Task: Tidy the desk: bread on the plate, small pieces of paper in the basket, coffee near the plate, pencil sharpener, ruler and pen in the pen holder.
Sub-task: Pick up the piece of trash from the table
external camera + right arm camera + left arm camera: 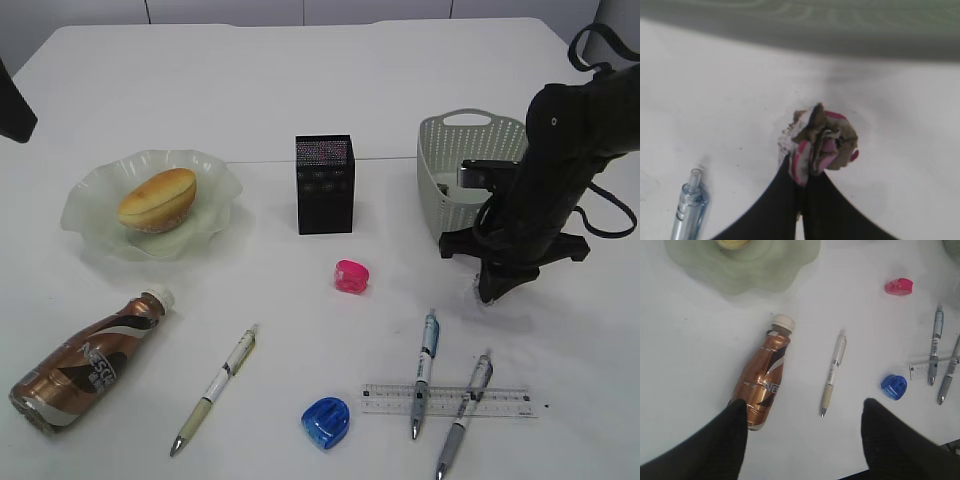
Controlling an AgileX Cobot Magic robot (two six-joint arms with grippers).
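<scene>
Basket (445, 170) just behind, blue pen (687, 207) near-left; right gripper (802, 172) angled down, pinching crumpled paper (822, 142); left gripper (805, 412) spread.

The right arm (545, 190) is matte black and thick, with a flat black cross-bracket low on it and black cables looped at its side. Both tools' fingers (735, 440) look black, perhaps finely textured.

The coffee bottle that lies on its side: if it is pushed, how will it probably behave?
The coffee bottle lies on its side on the bare desk; its round body would probably roll sideways. The shiny wrap looks smooth, perhaps slippery. The cap is on, so spilling seems unlikely.
</scene>
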